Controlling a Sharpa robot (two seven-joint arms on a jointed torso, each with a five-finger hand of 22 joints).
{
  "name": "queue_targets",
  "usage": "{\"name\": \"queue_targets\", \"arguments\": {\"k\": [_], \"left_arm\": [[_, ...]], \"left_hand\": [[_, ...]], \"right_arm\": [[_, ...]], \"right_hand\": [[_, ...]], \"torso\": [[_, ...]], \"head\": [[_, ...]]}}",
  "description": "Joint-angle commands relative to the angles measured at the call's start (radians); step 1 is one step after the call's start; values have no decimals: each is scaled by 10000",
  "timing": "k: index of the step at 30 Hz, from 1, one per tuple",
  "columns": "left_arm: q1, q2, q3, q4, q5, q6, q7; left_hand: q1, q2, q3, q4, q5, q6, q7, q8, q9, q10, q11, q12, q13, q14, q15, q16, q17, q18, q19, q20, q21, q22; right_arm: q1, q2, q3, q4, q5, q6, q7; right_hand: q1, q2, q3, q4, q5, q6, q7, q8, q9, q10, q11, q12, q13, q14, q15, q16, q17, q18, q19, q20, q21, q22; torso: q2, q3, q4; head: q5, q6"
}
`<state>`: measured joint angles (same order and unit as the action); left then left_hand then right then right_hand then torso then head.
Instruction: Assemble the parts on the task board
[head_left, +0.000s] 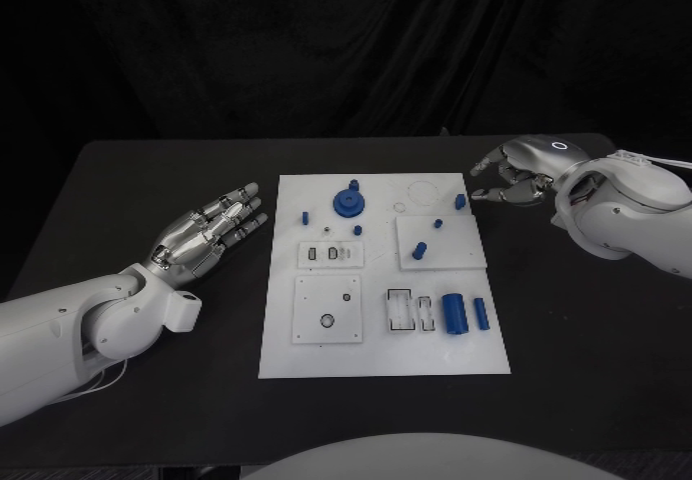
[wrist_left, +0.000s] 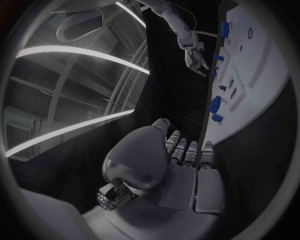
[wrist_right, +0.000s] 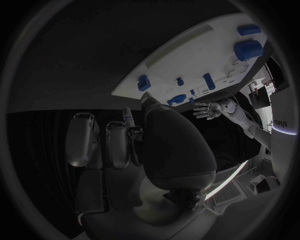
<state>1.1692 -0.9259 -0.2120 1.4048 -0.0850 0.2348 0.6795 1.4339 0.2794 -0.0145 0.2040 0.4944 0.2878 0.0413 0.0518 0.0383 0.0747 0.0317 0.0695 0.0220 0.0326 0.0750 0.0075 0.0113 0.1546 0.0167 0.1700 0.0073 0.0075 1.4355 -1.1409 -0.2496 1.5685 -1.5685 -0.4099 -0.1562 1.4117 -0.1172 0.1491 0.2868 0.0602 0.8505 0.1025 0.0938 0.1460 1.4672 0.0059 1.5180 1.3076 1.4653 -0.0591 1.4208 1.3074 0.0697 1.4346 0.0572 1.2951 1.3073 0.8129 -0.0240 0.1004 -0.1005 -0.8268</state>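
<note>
Head view: the silver right hand (head_left: 508, 180), fingers curled on nothing, is placed just beside the small blue peg (head_left: 460, 201) on the white task board (head_left: 378, 355), nearer than the spread left hand (head_left: 212, 230).

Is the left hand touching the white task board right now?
Apart. In the head view the silver left hand lies open with fingers spread, and a strip of black table shows between its fingertips and the white task board's edge.
</note>
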Motion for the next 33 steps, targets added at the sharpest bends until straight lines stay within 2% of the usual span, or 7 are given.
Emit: {"name": "queue_targets", "arguments": {"k": [1,7,10,21,27,33], "left_arm": [[-23,24,8,8,12,116,660],[-32,19,8,5,12,127,654],[-36,11,8,7,12,126,653],[-55,26,8,-25,12,174,617],[-77,49,8,-62,12,210,602],[-103,53,8,-73,12,234,592]], "left_hand": [[-103,-10,47,-12,58,-47,53,20,4,-6,75,50,8,-18,62,40,10,126,16,72,61,13],[-103,-10,47,-12,58,-47,53,20,4,-6,75,50,8,-18,62,40,10,126,16,72,61,13],[-103,-10,47,-12,58,-47,53,20,4,-6,75,50,8,-18,62,40,10,126,16,72,61,13],[-115,-12,74,-21,59,-60,44,16,2,-7,86,51,8,-22,67,38,8,126,14,77,60,12],[-115,-12,74,-21,59,-60,44,16,2,-7,86,51,8,-22,67,38,8,126,14,77,60,12],[-123,-10,91,-24,60,-77,45,12,0,-9,96,51,7,-26,68,37,7,127,11,79,57,10]], "right_arm": [[-83,36,2,-36,127,192,-133],[-202,168,2,-144,141,397,-34],[-245,243,3,-210,143,446,46],[-389,491,3,-409,146,366,312],[-448,603,3,-494,146,415,307],[-491,735,3,-624,146,487,336]], "right_hand": [[-61,-57,-55,25,-60,140,-1,75,24,172,40,-2,1760,371,62,-75,688,-22,-55,6,-57,1348],[-80,-84,-95,23,-84,195,-3,104,44,135,41,-26,1724,349,65,-126,632,-8,-84,9,-123,1323],[-96,-210,-203,25,-111,-7,22,-5,20,22,55,-96,1621,280,74,-264,486,28,-175,14,-307,1251],[-42,-249,-228,14,-112,-92,19,-46,20,-10,61,-116,1594,250,82,-324,427,42,-212,20,-386,1224],[-30,-248,-227,12,-111,-93,18,-46,23,-29,61,-128,1575,241,82,-342,407,50,-231,21,-425,1207],[108,-133,-170,-6,-60,9,28,27,99,-44,69,-138,1569,229,90,-375,383,59,-249,32,-486,1192]], "torso": [[-4,-3,-4],[-10,-2,-5],[-3,2,0],[4,-2,-4],[-1,0,1],[-2,2,-6]], "head": [[7,-10],[14,-7],[26,-9],[29,-17],[18,-23],[24,-65]]}}
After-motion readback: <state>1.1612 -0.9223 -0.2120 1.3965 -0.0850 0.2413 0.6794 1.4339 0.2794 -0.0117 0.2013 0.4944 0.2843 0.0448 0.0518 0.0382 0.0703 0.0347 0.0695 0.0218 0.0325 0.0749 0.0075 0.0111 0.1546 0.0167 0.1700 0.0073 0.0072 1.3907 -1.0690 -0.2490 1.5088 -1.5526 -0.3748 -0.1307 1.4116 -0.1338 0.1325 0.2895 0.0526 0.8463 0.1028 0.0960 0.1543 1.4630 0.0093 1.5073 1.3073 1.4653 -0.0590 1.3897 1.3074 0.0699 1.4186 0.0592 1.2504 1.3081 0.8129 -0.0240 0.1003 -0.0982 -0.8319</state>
